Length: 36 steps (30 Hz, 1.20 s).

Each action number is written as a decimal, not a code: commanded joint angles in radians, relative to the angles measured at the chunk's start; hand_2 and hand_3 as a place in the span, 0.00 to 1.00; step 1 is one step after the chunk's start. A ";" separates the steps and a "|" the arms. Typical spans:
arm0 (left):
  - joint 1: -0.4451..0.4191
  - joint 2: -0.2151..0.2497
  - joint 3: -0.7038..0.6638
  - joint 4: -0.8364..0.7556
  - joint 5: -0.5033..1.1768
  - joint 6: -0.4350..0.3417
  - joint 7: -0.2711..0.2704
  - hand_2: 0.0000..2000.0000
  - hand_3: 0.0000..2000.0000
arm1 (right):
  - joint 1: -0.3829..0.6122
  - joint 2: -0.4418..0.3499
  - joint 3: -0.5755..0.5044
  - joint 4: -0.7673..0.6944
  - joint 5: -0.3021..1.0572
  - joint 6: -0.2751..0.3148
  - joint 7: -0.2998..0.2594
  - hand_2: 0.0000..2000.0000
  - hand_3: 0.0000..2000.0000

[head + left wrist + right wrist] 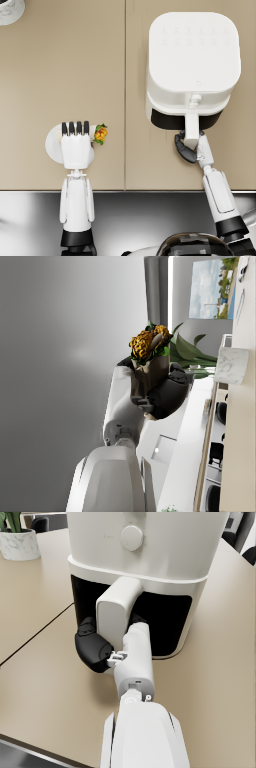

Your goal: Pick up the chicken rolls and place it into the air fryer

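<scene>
1. Your left hand is closed around the chicken rolls, its fingers wrapped about the paper-wrapped body in the left wrist view; the garnished end pokes out to the side.
2. It sits over the white plate, well apart from the air fryer, so the food has yet to travel.
3. Your right hand curls on the drawer handle, likely to pull the basket open first. The drawer looks barely out, if at all.
</scene>
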 commanded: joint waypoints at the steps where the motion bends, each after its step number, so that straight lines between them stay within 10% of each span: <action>1: 0.001 0.001 0.015 -0.003 0.000 0.000 0.000 1.00 1.00 | 0.009 0.003 0.106 0.096 0.001 -0.010 -0.001 1.00 1.00; 5: 0.005 0.008 0.044 -0.061 0.000 -0.003 0.000 1.00 1.00 | -0.089 0.107 0.185 0.267 0.002 -0.067 -0.006 1.00 1.00; 16: 0.133 0.073 0.195 -0.075 0.000 -0.010 0.000 1.00 1.00 | -0.122 0.382 0.537 0.570 0.002 0.009 0.013 1.00 1.00; 30: 0.290 0.221 0.437 -0.013 -0.245 -0.013 0.000 1.00 1.00 | -0.282 0.392 0.545 0.785 -0.002 0.038 0.024 1.00 1.00; 31: 0.302 0.233 0.452 0.005 -0.257 -0.013 0.000 1.00 1.00 | -0.258 0.763 0.485 0.717 -0.002 0.035 0.023 1.00 1.00; 32: 0.319 0.249 0.472 0.032 -0.265 -0.013 0.000 1.00 1.00 | -0.283 0.394 0.546 0.791 -0.002 0.034 0.022 1.00 1.00; 33: 0.333 0.262 0.485 0.056 -0.271 -0.013 0.000 1.00 1.00 | -0.267 0.772 0.488 0.728 -0.002 0.034 0.020 1.00 1.00; 34: 0.344 0.273 0.496 0.075 -0.275 -0.013 0.000 1.00 1.00 | -0.284 0.388 0.546 0.789 -0.002 0.031 0.018 1.00 1.00; 35: 0.351 0.281 0.505 0.087 -0.278 -0.013 0.000 1.00 1.00 | -0.273 0.777 0.492 0.734 -0.002 0.029 0.017 1.00 1.00; 36: 0.356 0.287 0.516 0.094 -0.280 -0.013 0.000 1.00 1.00 | -0.275 0.778 0.493 0.735 -0.002 0.029 0.016 1.00 1.00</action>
